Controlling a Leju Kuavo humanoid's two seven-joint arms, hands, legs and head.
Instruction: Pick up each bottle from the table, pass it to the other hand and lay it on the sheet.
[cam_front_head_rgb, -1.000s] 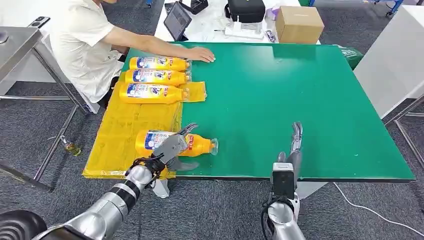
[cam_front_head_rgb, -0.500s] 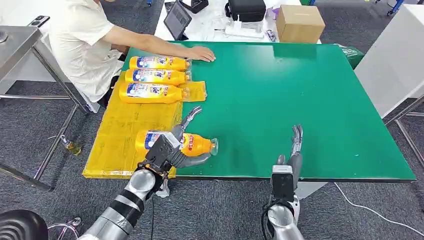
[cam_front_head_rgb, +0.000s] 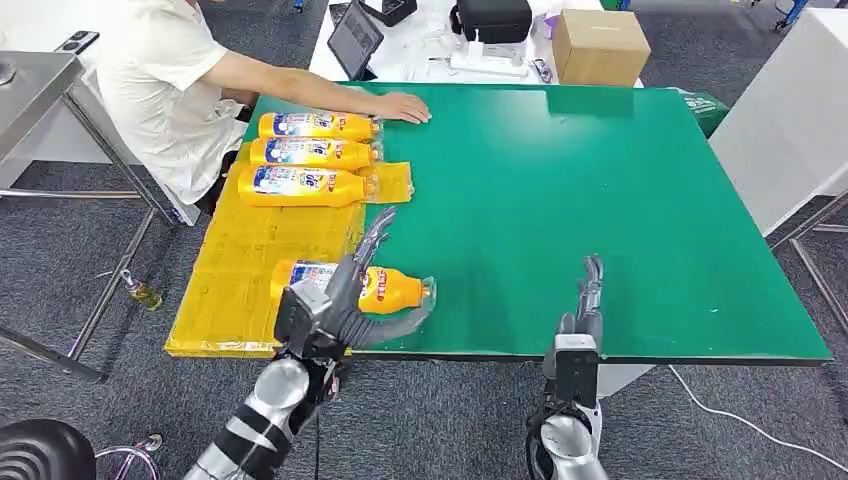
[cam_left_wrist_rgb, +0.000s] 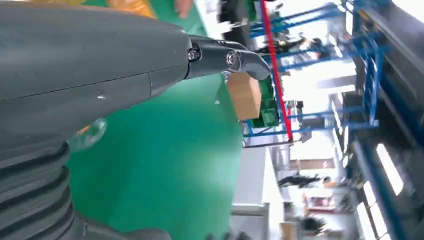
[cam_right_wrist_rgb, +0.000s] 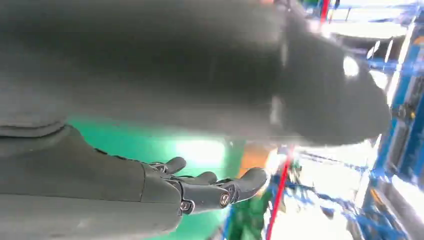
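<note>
Since a second ago the left hand (cam_front_head_rgb: 335, 300) has risen higher over the nearest yellow detergent bottle (cam_front_head_rgb: 385, 290); its fingers (cam_front_head_rgb: 372, 240) now stand spread and raised above the bottle, the thumb reaching out above the neck end, holding nothing. That bottle lies on its side, label end on the yellow sheet (cam_front_head_rgb: 235, 265) and clear cap end out over the green table (cam_front_head_rgb: 600, 190). Three more bottles (cam_front_head_rgb: 305, 155) lie side by side at the sheet's far end, just beside a person's hand (cam_front_head_rgb: 402, 107) resting on the table. At the near edge the right hand (cam_front_head_rgb: 585, 305) points up with straight fingers, empty, well apart from everything.

Judging from this, the risk is the left thumb: it sits well above the neck now, but a brush there on the way down could roll the round bottle off the sheet toward the table's edge. The bottle's partial overhang off the sheet makes that more likely
</note>
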